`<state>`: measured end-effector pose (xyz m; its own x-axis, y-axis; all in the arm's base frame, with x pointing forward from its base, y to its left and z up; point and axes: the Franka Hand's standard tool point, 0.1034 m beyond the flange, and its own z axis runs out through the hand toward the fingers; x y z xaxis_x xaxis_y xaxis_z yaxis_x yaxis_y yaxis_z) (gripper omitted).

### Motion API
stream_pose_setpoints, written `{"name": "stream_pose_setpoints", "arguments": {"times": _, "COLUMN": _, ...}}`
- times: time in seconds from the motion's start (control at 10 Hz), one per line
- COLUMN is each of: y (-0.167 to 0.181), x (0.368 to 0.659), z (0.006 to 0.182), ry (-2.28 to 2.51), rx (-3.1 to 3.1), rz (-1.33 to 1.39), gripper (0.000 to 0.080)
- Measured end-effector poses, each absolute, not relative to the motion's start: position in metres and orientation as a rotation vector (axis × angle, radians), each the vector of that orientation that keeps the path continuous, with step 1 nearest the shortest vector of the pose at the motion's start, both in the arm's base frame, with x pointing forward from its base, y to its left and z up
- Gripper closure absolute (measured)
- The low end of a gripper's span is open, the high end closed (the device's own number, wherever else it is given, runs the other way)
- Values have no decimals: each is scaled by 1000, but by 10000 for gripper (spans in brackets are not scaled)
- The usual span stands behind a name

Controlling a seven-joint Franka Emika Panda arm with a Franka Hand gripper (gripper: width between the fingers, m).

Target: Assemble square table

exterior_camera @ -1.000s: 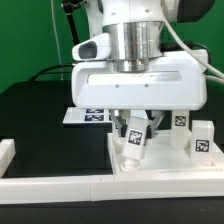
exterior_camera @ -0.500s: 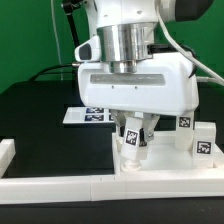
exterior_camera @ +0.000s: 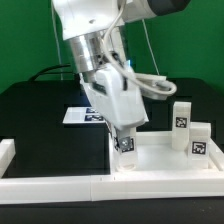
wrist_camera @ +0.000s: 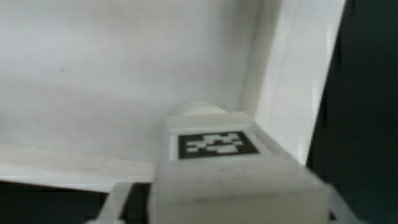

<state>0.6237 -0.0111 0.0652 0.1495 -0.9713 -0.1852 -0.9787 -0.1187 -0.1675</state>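
Gripping a small white plastic leg block with a black-and-white tag [exterior_camera: 125, 143], the robot's two-finger pincer [exterior_camera: 124, 140] is partly closed around it. It holds the block at a corner of the big white square plastic slab with a raised rim [exterior_camera: 160, 160]. Two more tagged white blocks [exterior_camera: 199, 143] stand farther along the slab. If tilted, the block could miss its socket. No words show, only tag patterns.

The scene is being viewed by the exterior camera from low and close at the table's front, facing the arm. A leg block [wrist_camera: 217, 160] is being looked down on from very near by the wrist camera. The block [exterior_camera: 125, 143] and slab [exterior_camera: 160, 162] are being shared by both views.
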Motion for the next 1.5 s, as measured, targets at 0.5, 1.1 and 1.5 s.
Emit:
{"name": "stream_pose_setpoints", "arguments": {"times": 0.5, "y": 4, "x": 625, "z": 66, "ry": 1819, "rx": -2277, "rz": 3, "gripper": 260}}
{"name": "stream_pose_setpoints", "arguments": {"times": 1.1, "y": 8, "x": 627, "z": 69, "ry": 1016, "rx": -2807, "rz": -149, "gripper": 150}}
{"name": "stream_pose_setpoints", "arguments": {"times": 1.5, "y": -20, "x": 621, "z": 63, "ry": 587, "rx": -2968, "rz": -212, "gripper": 150}}
